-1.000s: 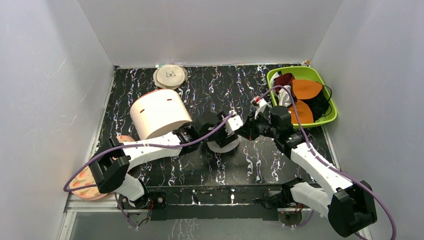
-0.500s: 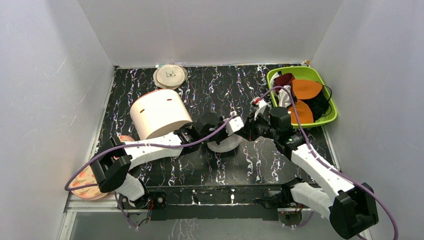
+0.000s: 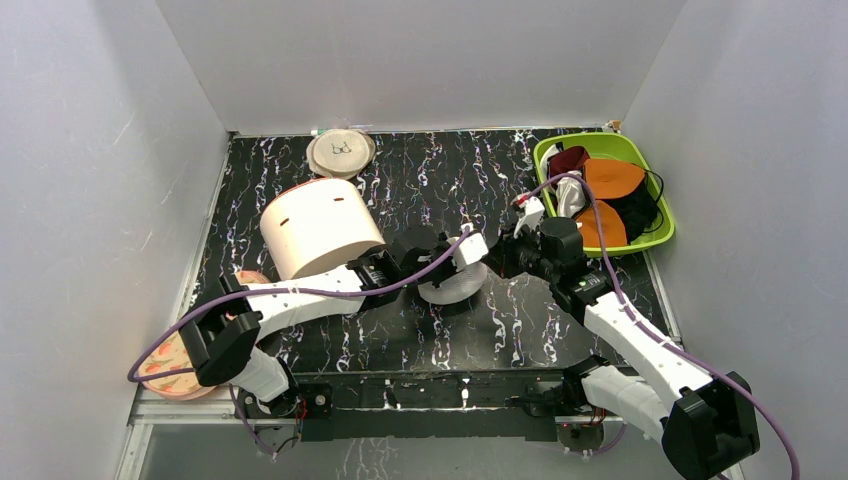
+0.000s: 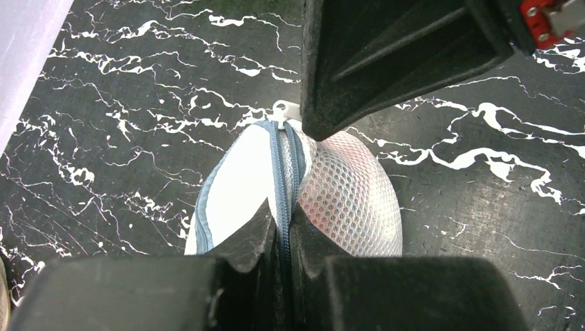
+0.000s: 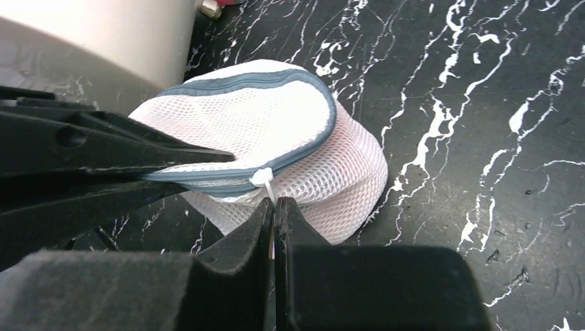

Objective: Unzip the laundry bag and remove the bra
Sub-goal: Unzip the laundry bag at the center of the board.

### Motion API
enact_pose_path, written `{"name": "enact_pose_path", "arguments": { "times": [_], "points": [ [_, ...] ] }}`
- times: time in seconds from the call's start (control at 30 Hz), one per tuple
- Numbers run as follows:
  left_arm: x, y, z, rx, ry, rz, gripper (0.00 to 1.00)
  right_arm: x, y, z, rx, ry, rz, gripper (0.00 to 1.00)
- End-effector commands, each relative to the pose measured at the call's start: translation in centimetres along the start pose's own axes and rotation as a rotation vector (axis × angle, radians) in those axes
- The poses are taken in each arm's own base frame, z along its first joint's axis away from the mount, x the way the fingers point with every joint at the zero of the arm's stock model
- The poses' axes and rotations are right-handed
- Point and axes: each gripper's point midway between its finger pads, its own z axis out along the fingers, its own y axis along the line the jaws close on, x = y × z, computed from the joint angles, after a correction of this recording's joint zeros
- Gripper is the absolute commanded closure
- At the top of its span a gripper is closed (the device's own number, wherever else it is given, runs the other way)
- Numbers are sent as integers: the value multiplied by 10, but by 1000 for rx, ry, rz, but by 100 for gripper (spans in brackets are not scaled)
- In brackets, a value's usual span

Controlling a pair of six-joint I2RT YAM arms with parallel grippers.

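Observation:
The laundry bag is a small white mesh pouch with a blue-grey zip round its rim, held up above the black marbled table between my two grippers. My left gripper is shut on the zip band at its near edge. From the opposite side, my right gripper is shut on the white zip pull, its jaws pressed together round the tab. The zip looks closed along the rim. The bra is hidden; the mesh only shows a faint pinkish tint.
A big cream cylinder lies just left of the bag. A flat beige disc sits at the back wall. A green tray at the back right holds orange cups and dark garments. Pinkish fabric lies at the near left edge.
My left gripper has closed from open onto the bag's zip edge. The bag has shifted slightly to the right and tilted. The right gripper stayed shut on the pull.

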Motion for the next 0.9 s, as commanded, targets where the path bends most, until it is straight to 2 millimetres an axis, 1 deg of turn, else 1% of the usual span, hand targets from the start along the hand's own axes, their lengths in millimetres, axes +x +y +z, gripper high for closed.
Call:
{"name": "enact_pose_path", "arguments": {
  "times": [0.0, 0.1, 0.2, 0.27, 0.37, 0.43, 0.47, 0.53, 0.6, 0.63, 0.7, 0.73, 0.8, 0.83, 0.87],
  "points": [
    [-27, 10, -16, -37, -75, 8, 100, -20, -19, -2, 119, -90, 17, 100],
    [-28, 11, -17, -39, -78, 11, 100, -22, -19, 1, 120, -103, 43, 100],
    [-28, 11, -17, -38, -78, 14, 100, -25, -30, 0, 183, -121, 79, 100],
    [-29, 11, -18, -40, -80, 18, 100, -25, -32, -1, 198, -123, 76, 100],
    [-27, 12, -18, -44, -75, 22, 100, -27, -33, -4, 202, -128, 56, 100],
    [-26, 12, -18, -42, -70, 25, 100, -28, -28, -6, 178, -128, 35, 100],
    [-27, 12, -18, -42, -71, 25, 95, -29, -19, -7, 133, -128, 9, 100],
    [-28, 9, -19, -24, -75, 27, 80, -30, 0, -8, 26, -121, -51, 100],
    [-32, -1, -21, 36, -85, 39, 69, -32, 15, -10, -60, -116, -71, 100],
    [-36, -8, -24, 73, -101, 46, 63, -32, 22, -11, -93, -116, -76, 100],
    [-45, -18, -30, 125, -140, 48, 54, -34, 29, -13, -132, -115, -85, 100],
    [-48, -21, -33, 143, -158, 46, 51, -34, 32, -13, -145, -116, -88, 100],
    [-48, -26, -33, 162, -173, 40, 46, -36, 36, -15, -164, -119, -93, 100],
    [-56, -23, -39, 152, -199, 38, 44, -37, 37, -16, -170, -118, -94, 100],
    [-58, -23, -41, 148, -208, 32, 42, -37, 39, -17, -176, -118, -96, 100]
  ]
}}
